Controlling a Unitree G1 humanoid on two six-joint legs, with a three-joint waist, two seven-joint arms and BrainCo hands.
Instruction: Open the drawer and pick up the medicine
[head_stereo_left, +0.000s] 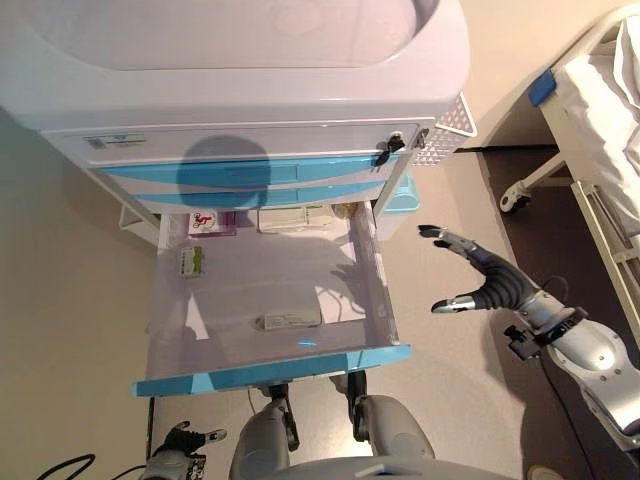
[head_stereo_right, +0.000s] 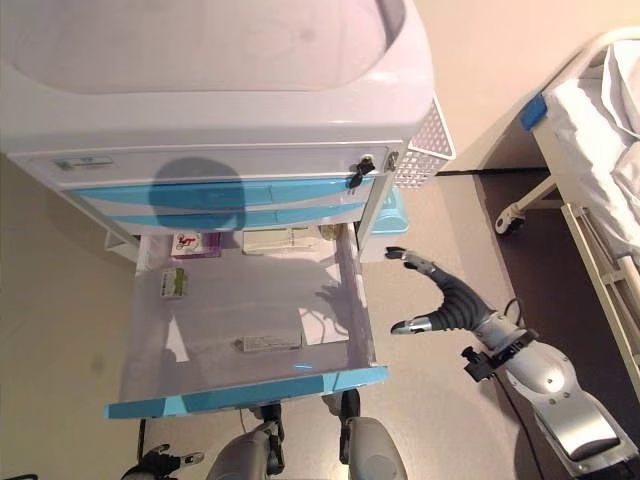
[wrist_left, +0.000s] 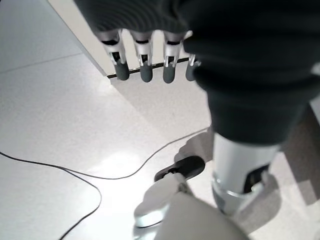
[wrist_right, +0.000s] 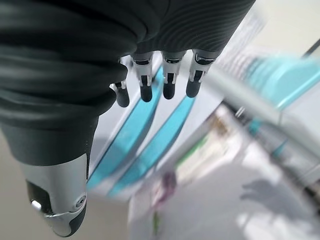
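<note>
The bottom drawer (head_stereo_left: 380, 290) of the white and blue medical cart (head_stereo_left: 250, 90) stands pulled out. Inside lie a long pale medicine box (head_stereo_left: 288, 321) near the front, a small green-labelled box (head_stereo_left: 191, 261) at the left, a purple box (head_stereo_left: 212, 222) and a white box (head_stereo_left: 295, 217) at the back. My right hand (head_stereo_left: 487, 279) hovers open to the right of the drawer's side wall, above the floor, holding nothing. My left hand (head_stereo_left: 180, 442) hangs low by the drawer's front left corner, fingers (wrist_left: 145, 70) straight.
A hospital bed (head_stereo_left: 600, 130) with a white frame and a castor (head_stereo_left: 513, 200) stands at the right. A white perforated basket (head_stereo_left: 450, 122) hangs on the cart's right side. The floor stretches between cart and bed.
</note>
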